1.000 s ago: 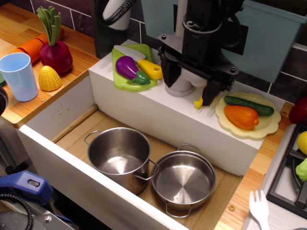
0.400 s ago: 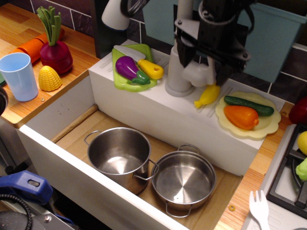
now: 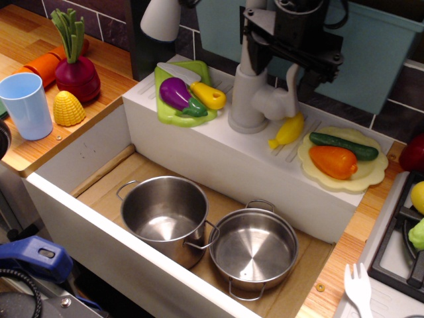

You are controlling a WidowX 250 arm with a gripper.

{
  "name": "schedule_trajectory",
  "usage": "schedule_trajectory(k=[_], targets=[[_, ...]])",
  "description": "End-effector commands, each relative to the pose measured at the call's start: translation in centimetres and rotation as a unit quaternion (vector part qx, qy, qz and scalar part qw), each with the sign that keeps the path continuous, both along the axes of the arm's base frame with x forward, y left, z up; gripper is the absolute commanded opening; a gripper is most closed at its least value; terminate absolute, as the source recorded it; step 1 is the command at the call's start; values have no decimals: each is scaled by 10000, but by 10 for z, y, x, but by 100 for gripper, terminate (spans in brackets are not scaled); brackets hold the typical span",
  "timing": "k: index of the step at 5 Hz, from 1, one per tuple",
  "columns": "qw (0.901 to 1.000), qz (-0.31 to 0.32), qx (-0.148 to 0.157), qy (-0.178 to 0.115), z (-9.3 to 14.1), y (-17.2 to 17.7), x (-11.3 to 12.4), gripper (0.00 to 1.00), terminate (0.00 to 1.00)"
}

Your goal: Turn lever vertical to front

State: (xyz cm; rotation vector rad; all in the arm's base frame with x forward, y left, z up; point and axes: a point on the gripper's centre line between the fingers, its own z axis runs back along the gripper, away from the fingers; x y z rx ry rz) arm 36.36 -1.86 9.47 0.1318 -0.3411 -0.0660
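The lever (image 3: 291, 85) is a slim pale grey paddle. It stands nearly upright from its rounded base (image 3: 270, 104) on the right side of the tall grey faucet column (image 3: 248, 93), on the white ledge behind the sink. My black gripper (image 3: 289, 56) hangs just above the lever's tip with its jaws spread wide. It holds nothing and is apart from the lever. A small yellow toy vegetable (image 3: 289, 130) lies on the ledge right below the lever.
A green board (image 3: 173, 114) with an eggplant and knife is left of the faucet. A plate (image 3: 371, 175) with a pepper and cucumber is to the right. Two steel pots (image 3: 163, 213) (image 3: 253, 248) sit in the sink. A blue cup (image 3: 25, 105), corn and a radish stand on the left counter.
My gripper has risen from low around the faucet base to above it. The lever, hidden behind the gripper before, now shows and stands upright.
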Motion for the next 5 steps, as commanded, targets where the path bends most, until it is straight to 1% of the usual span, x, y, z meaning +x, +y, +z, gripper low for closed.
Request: schedule_trajectory(k=[1, 2, 3, 5], targets=[[9994, -139, -71, -300, 15, -2, 15, 100, 0], [9996, -127, -195, -147, 16, -7, 21, 100, 0], [9995, -21, -318, -35, 16, -9, 17, 0, 0], [9983, 368, -426, 126, 16, -17, -12, 0, 0]])
